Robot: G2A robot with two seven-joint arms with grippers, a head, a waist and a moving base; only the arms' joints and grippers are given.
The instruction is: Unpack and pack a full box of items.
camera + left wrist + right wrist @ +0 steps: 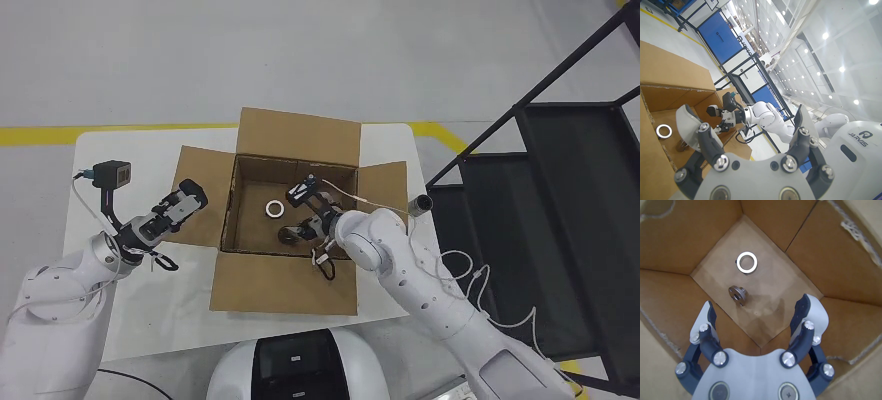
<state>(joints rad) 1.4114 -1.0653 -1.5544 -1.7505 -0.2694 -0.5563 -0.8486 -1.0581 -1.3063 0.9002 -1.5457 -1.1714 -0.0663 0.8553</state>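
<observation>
Cardboard box (298, 135) is sitting on the white table (130, 160) with its flaps spread. A flat silver ring (747, 263) and a darker grey flanged hub (738, 294) are lying near each other on its floor, not touching. The right gripper (756, 303) is hanging inside the box above them, fingers spread wide and holding nothing. The left gripper (742, 109) is hovering outside the box — equally wide, empty.

We look down from above our arms onto the table (110, 165), with the open box (300, 135) mid-frame and well below us. Our left wrist camera sits low beside the box, tilted across its rim and up toward the hall ceiling (829, 56). Our right wrist camera hangs close above the box, facing into it. All three views share the box floor with its silver ring (738, 263).
</observation>
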